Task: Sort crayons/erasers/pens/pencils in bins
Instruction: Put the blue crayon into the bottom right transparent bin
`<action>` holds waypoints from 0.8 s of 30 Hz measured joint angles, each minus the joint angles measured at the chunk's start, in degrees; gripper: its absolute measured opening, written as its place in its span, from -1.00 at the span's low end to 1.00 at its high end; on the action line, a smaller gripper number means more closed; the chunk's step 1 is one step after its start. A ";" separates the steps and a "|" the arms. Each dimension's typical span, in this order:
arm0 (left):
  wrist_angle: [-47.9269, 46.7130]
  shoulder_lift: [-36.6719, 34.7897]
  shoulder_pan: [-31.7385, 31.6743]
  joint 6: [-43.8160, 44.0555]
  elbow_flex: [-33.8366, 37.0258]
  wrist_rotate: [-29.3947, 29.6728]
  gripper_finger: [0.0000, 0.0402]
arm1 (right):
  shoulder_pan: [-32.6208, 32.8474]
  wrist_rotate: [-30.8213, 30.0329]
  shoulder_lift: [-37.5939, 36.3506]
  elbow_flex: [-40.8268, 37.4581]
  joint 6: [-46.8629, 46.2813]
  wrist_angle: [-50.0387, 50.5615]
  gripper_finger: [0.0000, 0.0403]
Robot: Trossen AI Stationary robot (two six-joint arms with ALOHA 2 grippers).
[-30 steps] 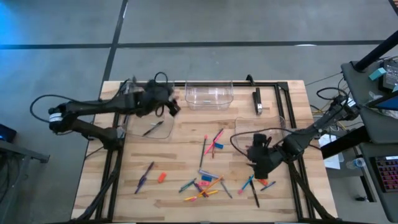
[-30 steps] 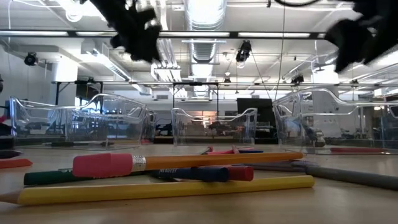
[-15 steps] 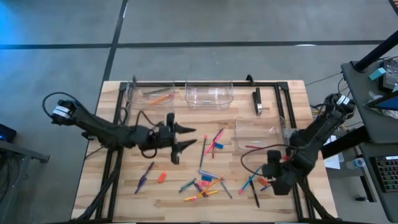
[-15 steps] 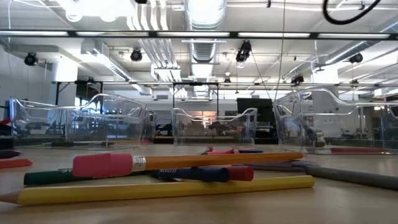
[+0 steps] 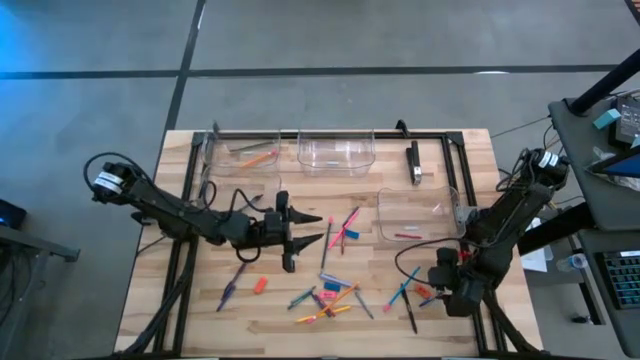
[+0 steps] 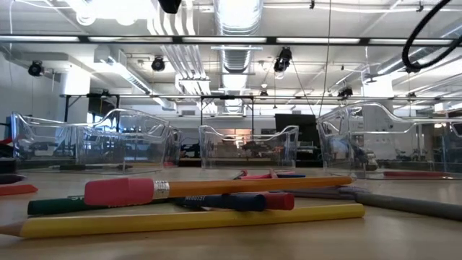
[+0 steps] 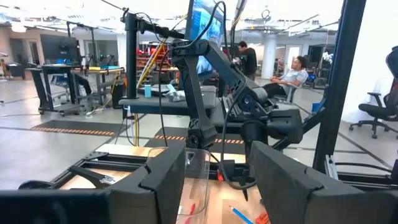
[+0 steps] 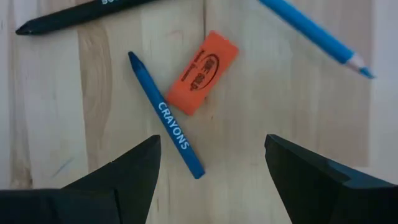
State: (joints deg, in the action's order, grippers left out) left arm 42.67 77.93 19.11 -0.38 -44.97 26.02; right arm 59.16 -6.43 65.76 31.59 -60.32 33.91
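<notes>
Orange and small, an eraser [image 8: 201, 72] lies flat on the pale wood right under the right tool [image 8: 211, 165], touching a blue crayon [image 8: 166, 117] that slants beside it; the tool's two dark fingers [image 8: 134, 168] stand spread wide above this pair with nothing between them. A black pen [image 8: 74, 17] and a blue pencil [image 8: 317, 37] lie at the edges of the same patch. From above, the right tool [image 5: 452, 290] hangs over the counter's [image 5: 180, 300] near right corner, close to a few loose sticks [image 5: 408, 295]. The main heap of crayons, pens and pencils [image 5: 328, 298] lies near the middle of the front edge, with a few more sticks [image 5: 340, 232] scattered farther back, a purple stick [image 5: 232, 284] and an orange eraser [image 5: 260, 285] off to the left. Four clear bins hold a little already: the back left bin [image 5: 240, 152] has an orange stick in it, the back middle bin [image 5: 337, 152] shows nothing inside, the right bin [image 5: 415, 215] carries a reddish piece, and the left-middle bin is largely hidden beneath the left arm. The left tool [image 5: 300, 235] reaches over the counter's centre left, its fingers [image 7: 168, 180] parted and holding nothing, pointing toward the scattered sticks. At counter height, a pink-tipped orange pencil [image 6: 216, 189] lies across a yellow pencil [image 6: 195, 220] in front.
</notes>
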 joint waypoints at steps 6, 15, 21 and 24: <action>-0.02 -0.05 0.00 0.00 0.00 0.00 -0.16 | 0.93 0.48 0.00 -3.95 -0.91 -8.21 0.36; -0.16 -0.07 0.00 0.00 0.11 0.00 -0.16 | 4.47 -0.83 4.24 -3.79 -4.99 -10.44 0.05; -0.19 -0.05 0.00 0.00 0.11 0.00 -0.16 | 4.66 -0.31 12.82 -2.06 -6.56 -8.59 -0.19; -0.21 -0.05 0.00 -0.01 0.12 0.00 -0.16 | 4.66 -0.23 16.47 0.30 -6.38 -5.37 -0.24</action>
State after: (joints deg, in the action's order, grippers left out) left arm 42.46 77.89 19.11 -0.39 -44.85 26.02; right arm 63.81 -6.66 82.23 31.89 -66.69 28.54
